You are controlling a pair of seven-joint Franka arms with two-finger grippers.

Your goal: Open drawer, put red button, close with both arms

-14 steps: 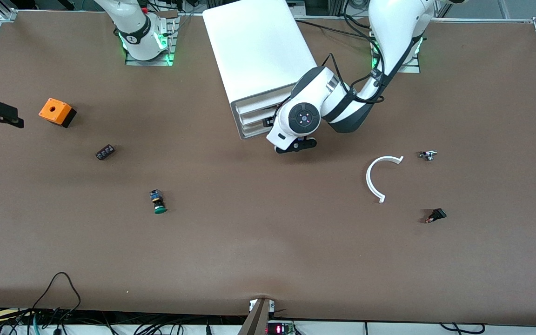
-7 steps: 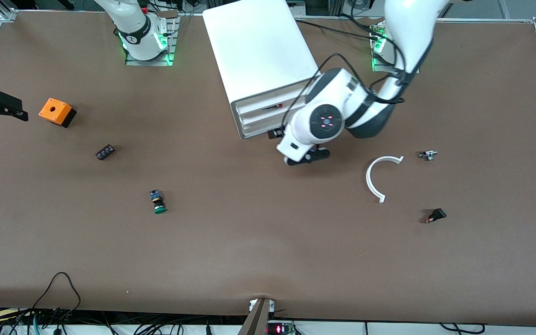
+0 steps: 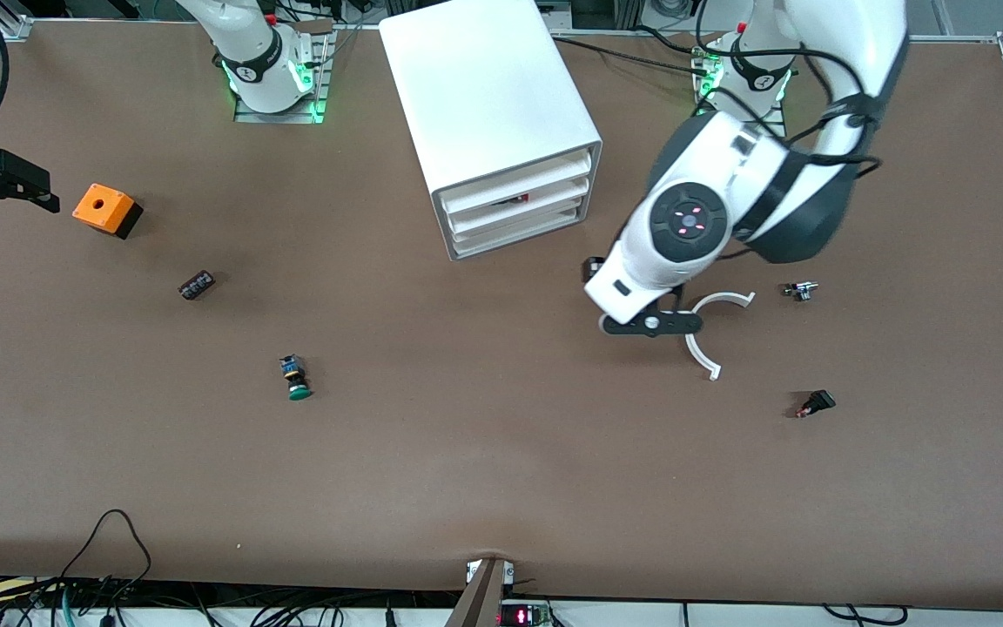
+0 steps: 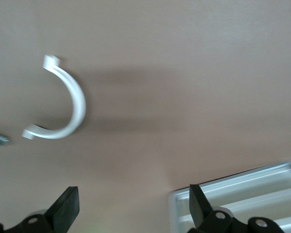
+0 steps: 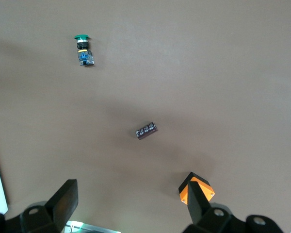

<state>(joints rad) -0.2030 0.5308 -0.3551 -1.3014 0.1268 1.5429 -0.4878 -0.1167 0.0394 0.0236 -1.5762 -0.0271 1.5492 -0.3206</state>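
Note:
The white cabinet (image 3: 484, 96) stands near the arms' bases, between them. Its middle drawer (image 3: 526, 212) sits about level with the other two fronts. A small red and dark thing (image 3: 514, 199), probably the red button, shows in the gap just above that drawer's front. My left gripper (image 3: 595, 270) is open and empty, over bare table between the cabinet and a white C-shaped ring (image 3: 700, 335). The left wrist view shows its open fingers (image 4: 131, 194), the ring (image 4: 68, 104) and the drawer fronts (image 4: 252, 194). My right gripper (image 3: 14, 181) is open and empty (image 5: 130, 189) beside the orange box (image 3: 105, 209).
A green-capped button (image 3: 297, 380) and a small black part (image 3: 197, 285) lie toward the right arm's end; both show in the right wrist view (image 5: 82, 48) (image 5: 146, 130), with the orange box (image 5: 199, 187). A small metal part (image 3: 802, 290) and a black part (image 3: 817, 403) lie past the ring.
My left gripper has drawn away from the cabinet's drawer fronts toward the white ring, uncovering them. My right gripper has drifted slightly toward the arms' bases.

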